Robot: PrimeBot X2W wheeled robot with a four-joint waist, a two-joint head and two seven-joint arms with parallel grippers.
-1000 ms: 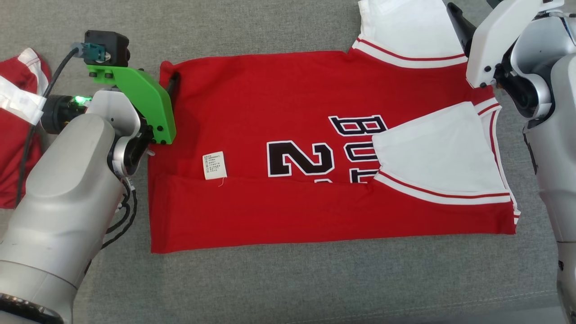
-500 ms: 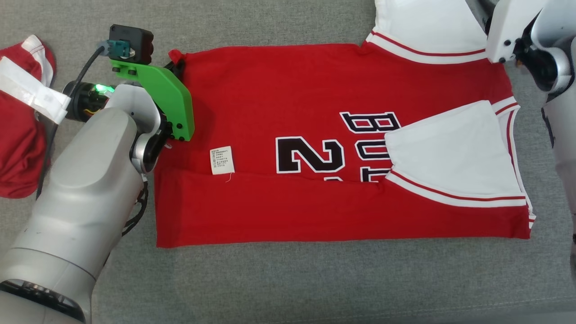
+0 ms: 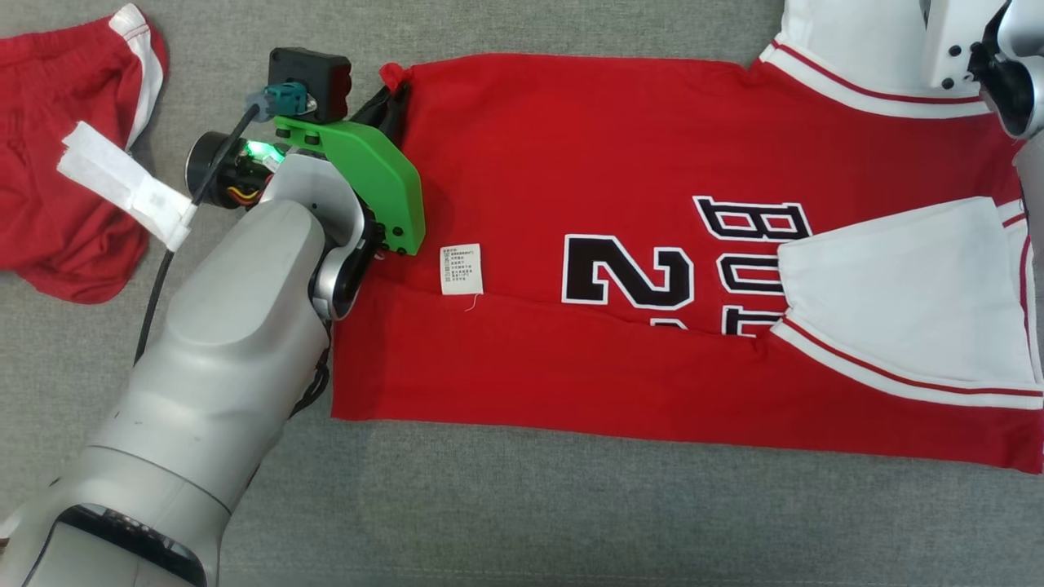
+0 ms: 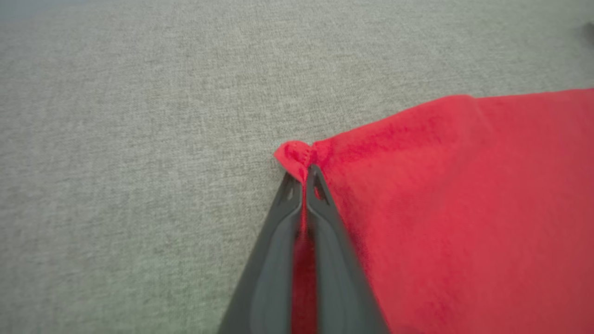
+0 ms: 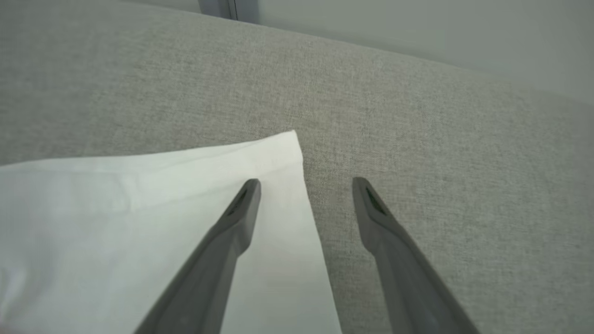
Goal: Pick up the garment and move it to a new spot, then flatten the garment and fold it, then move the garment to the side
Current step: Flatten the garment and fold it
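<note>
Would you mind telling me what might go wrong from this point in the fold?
The left pincer is shut on just the tip of one corner of the jersey, so the cloth may slip out when pulled. The right pincer is open over the edge of the white sleeve, holding nothing, so a one-sided pull may skew the folded lower edge.

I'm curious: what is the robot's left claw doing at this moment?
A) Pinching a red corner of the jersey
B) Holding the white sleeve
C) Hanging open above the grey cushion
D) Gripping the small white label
A: in the left wrist view the left gripper has its two dark fingers closed together on a bunched red corner of the jersey.
</note>
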